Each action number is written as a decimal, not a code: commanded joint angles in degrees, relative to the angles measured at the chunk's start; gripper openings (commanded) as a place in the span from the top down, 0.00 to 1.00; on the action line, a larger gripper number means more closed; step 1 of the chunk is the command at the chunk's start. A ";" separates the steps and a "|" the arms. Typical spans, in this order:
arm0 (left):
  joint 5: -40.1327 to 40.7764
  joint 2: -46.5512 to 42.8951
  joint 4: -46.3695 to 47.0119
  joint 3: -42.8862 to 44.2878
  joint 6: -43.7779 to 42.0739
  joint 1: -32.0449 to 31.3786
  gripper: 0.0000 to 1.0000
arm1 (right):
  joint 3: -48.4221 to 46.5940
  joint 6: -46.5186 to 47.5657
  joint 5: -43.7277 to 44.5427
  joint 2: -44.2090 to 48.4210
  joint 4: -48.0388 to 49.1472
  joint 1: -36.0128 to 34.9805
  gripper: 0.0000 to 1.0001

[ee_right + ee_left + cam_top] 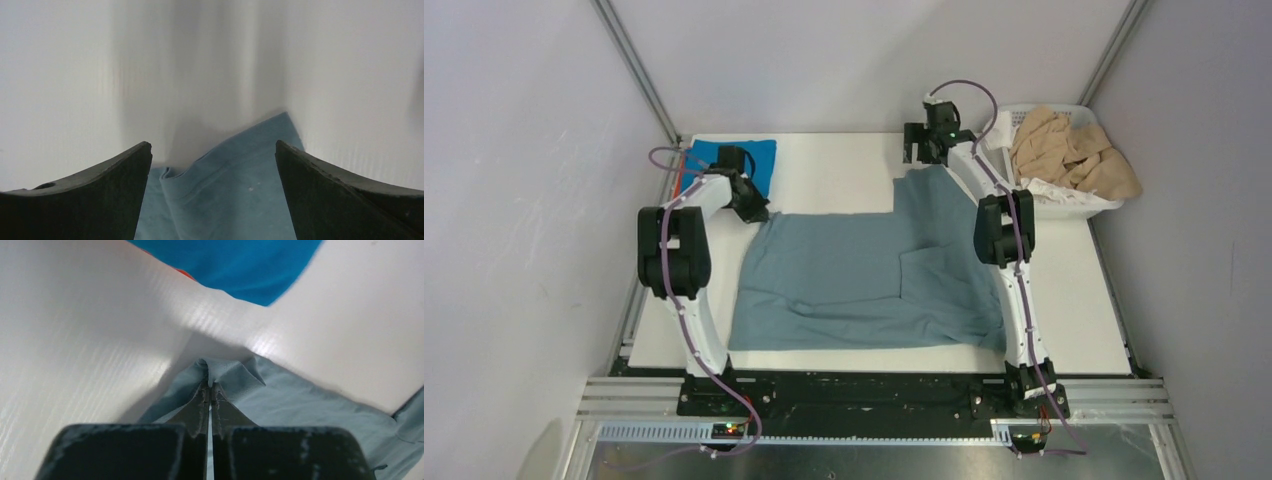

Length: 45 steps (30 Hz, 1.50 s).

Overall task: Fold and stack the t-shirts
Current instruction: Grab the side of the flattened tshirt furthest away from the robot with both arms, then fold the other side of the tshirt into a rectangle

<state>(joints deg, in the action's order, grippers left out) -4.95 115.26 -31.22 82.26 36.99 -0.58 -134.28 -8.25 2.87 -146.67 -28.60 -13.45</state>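
Observation:
A large dusty grey-blue t-shirt [864, 270] lies spread on the white table. My left gripper [752, 208] is shut on its far left corner; the left wrist view shows the cloth [227, 371] pinched between the closed fingers. My right gripper [921, 150] is open just beyond the shirt's far right corner; the right wrist view shows that corner [235, 170] lying between the spread fingers, not gripped. A folded bright blue t-shirt [736, 160] lies at the far left, with an orange one [186, 274] showing under it. Tan t-shirts [1069, 152] fill the basket.
A white slatted basket [1074, 208] stands at the far right corner of the table. Grey walls and metal frame posts close in the table on three sides. The arm bases sit on the rail at the near edge.

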 commanded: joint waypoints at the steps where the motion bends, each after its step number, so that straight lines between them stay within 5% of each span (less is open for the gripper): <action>1: 2.54 -6.85 0.49 0.42 -1.46 -1.57 1.00 | -2.81 -1.40 0.70 -0.22 -4.93 1.39 0.04; 13: 4.70 -9.26 0.50 -0.47 -3.90 -2.36 1.00 | -6.69 -4.66 -1.62 -4.09 -16.68 1.96 0.16; 19: 6.38 -9.80 0.51 -1.44 -3.77 -2.42 1.00 | -6.46 -4.15 0.77 -5.78 -19.00 0.75 0.31; 32: 6.59 -10.04 0.47 -1.51 -4.62 -2.42 1.00 | -5.56 -3.23 0.61 -2.54 -15.50 0.72 0.99; 45: 6.09 -15.97 0.73 -7.04 -5.10 -4.17 1.00 | 21.25 14.65 2.27 21.21 -3.74 -4.59 1.00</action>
<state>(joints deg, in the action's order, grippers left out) 0.89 104.25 -31.22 76.93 33.34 -3.18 -119.85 -0.93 4.60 -136.03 -36.95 -15.53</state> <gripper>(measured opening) 0.008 0.012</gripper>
